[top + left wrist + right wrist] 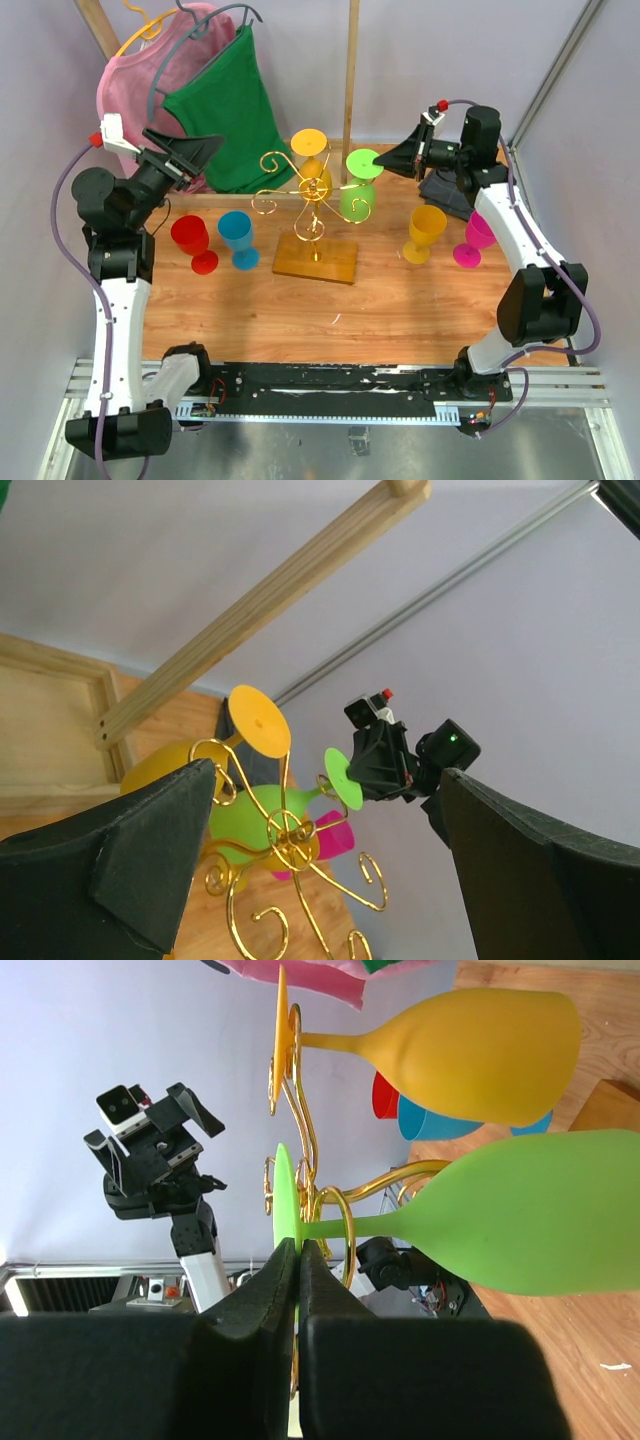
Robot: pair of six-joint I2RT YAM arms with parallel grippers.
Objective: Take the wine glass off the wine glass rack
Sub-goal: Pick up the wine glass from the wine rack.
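Observation:
The gold wire wine glass rack [312,195] stands on its square wood base [316,258] at the table's middle. A green wine glass [357,203] hangs from a right-hand arm, bowl down, its flat foot on top. My right gripper [385,160] is shut on the edge of that foot; in the right wrist view the fingers [270,1290] pinch the thin green disc, with the stem and bowl [540,1225] beyond the gold loop [340,1220]. A yellow wine glass [308,141] hangs at the rack's back. My left gripper [200,158] is open, raised left of the rack and holding nothing.
A red glass [190,237] and a blue glass [237,235] stand left of the rack. A yellow glass [427,230] and a magenta glass [475,238] stand to its right. Pink and green clothes [215,95] hang from a wooden frame [350,70] at the back.

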